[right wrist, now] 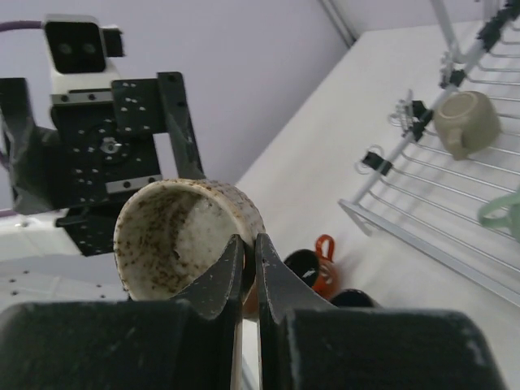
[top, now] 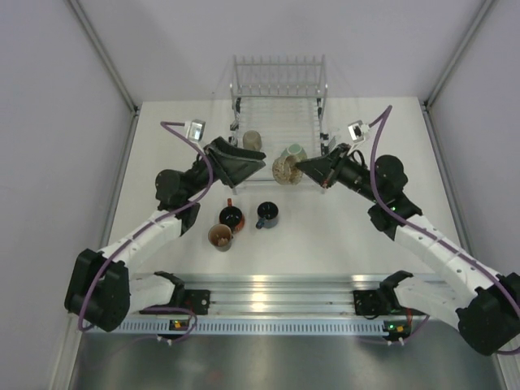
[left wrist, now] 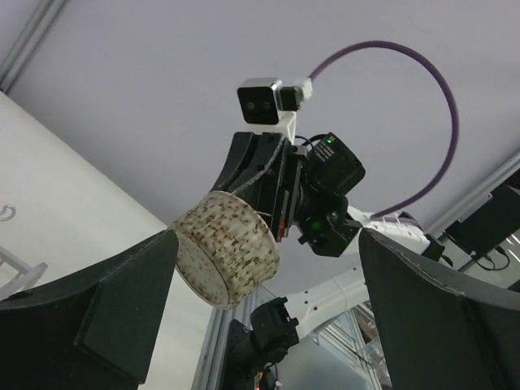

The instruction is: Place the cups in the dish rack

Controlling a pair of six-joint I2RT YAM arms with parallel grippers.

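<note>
The right hand (right wrist: 246, 244) is pressed together on the wall of the speckled beige mug (right wrist: 183, 231), one finger inside the rim and one outside. It holds the mug in the air, clear of the worktop (top: 325, 244). From above, the mug hangs at the near end of the dish rack (top: 279, 77), with the rack's wire floor and row of tines lying toward 12 o'clock from it.

The mug lies on its side. Its long axis runs roughly 9 to 3 o'clock, with the mouth toward the right hand and the flat base toward the left hand (top: 248, 162). The left hand sits at 9 o'clock from the mug with its fingers spread wide and nothing between them. I cannot tell whether one fingertip grazes the base.

A plain beige mug (top: 252, 140) and a mint-green mug (top: 294, 152) already lie in the rack. Around 7 o'clock from the held mug, on the worktop, wait a black mug (top: 231, 216) with an orange-red handle, a dark blue mug (top: 267, 214) and an orange-brown mug (top: 220, 236).

By my reckoning the next move turns on that sideways axis. The base points straight into the open left hand, so that hand is well placed to receive the mug. Otherwise the right hand only needs to carry it toward 12 o'clock and lower it.
</note>
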